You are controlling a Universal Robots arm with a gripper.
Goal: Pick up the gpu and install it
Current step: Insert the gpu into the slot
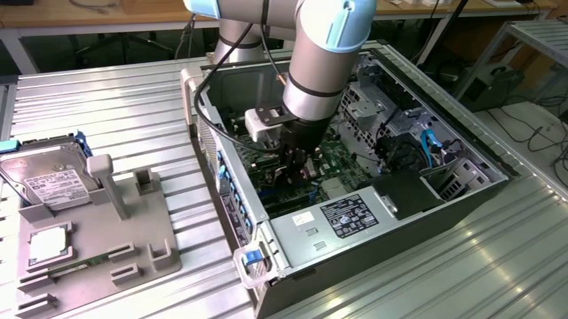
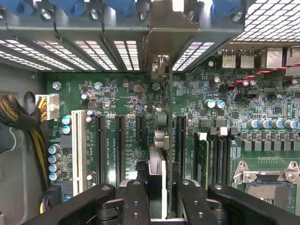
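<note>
In the wrist view the gpu [image 2: 158, 140] is seen edge-on, standing upright over the green motherboard [image 2: 126, 101]. It lies in line with a black expansion slot. Its pale metal bracket [image 2: 161, 33] sits at the case's rear slot openings. My gripper [image 2: 158, 199] is shut on the card's near end, one black finger [image 2: 136, 197] on each side. In the exterior view the gripper [image 1: 297, 171] reaches straight down inside the open computer case [image 1: 293, 232], low over the motherboard. Whether the card is fully seated in the slot cannot be told.
A white slot [image 2: 78, 145], black slots, memory sticks [image 2: 201, 159] and the processor socket [image 2: 267, 183] flank the card. Yellow-black cables [image 2: 18, 117] lie at one side. Outside the case, a grey fixture [image 1: 106, 259] holds a silver hard drive [image 1: 44, 176] and a square chip [image 1: 49, 242].
</note>
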